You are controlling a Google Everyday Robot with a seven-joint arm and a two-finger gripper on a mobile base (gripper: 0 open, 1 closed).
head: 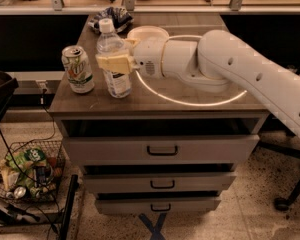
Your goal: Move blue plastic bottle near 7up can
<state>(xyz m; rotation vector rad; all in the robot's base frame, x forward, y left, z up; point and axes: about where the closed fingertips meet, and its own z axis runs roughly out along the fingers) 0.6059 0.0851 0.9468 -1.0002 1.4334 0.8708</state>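
Observation:
The blue plastic bottle (pixel 113 79), clear with a white cap and white label, stands upright near the front left of the wooden cabinet top (pixel 200 111). My gripper (pixel 114 63) reaches in from the right and is shut on the bottle's middle with its pale fingers (pixel 121 64). The 7up can (pixel 78 69), white and green with a silver top, stands upright just left of the bottle, a small gap between them.
A white round bowl (pixel 147 34) and a blue-and-white wrinkly bag (pixel 111 18) lie at the back of the top. Three drawers (pixel 162 150) sit below. A wire basket of clutter (pixel 27 171) is on the floor at left, a dark chair edge (pixel 0 91) at far left.

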